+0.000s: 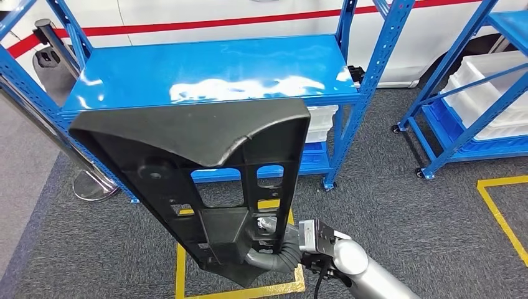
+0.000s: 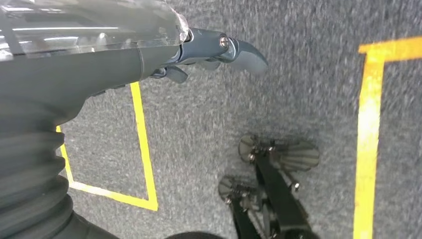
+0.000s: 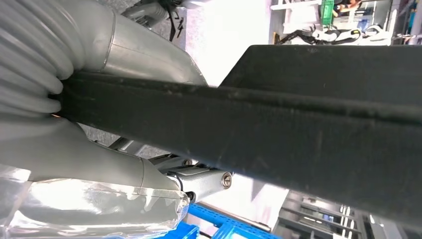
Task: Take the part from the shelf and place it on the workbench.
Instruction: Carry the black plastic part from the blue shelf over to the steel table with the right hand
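Right wrist view: my right hand (image 3: pixel 124 169) is clamped on the part (image 3: pixel 278 124), thumb on one face, fingers on the other. Head view shows that hand (image 1: pixel 274 240) gripping the part (image 1: pixel 199 168) at its lower end, so the long black piece hangs in the air in front of the shelf (image 1: pixel 212 71), clear of it. My left hand (image 2: pixel 209 52) hangs over the floor, fingers loosely curled, holding nothing. Judgement: carry to the bench slowly; a low grip on a long part invites swing.
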